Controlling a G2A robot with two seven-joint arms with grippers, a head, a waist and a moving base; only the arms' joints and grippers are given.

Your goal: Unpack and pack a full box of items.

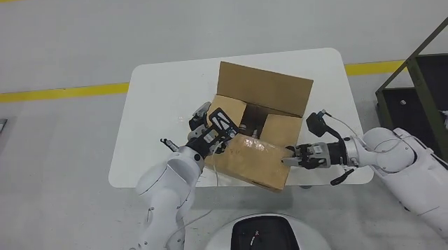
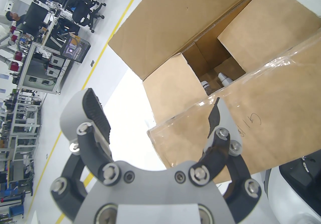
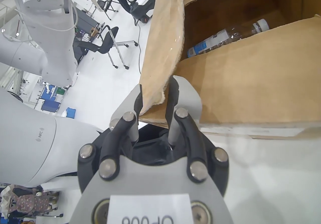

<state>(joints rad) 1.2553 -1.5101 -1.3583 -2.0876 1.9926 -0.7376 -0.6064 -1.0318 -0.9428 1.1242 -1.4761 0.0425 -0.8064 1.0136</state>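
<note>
Nearest of all, the near flap of the box is leaning half-raised with tape shining along it. The box itself is sitting mid-bench, toward the near edge. Its far flap is standing open, the side flaps are lying inward over part of the mouth, and a plastic bottle is lying inside. The right fingers are pinching the near flap's right corner. The left fingers are spread wide astride its left corner, gripping nothing. Around them the white bench is carrying the load.

Opening for unpacking seems to be the step in hand. Next, I judge, the left fingers are needing to close on their corner so both arms are folding the flap down toward the near edge together, without dragging the box, before the side flaps are parted.
</note>
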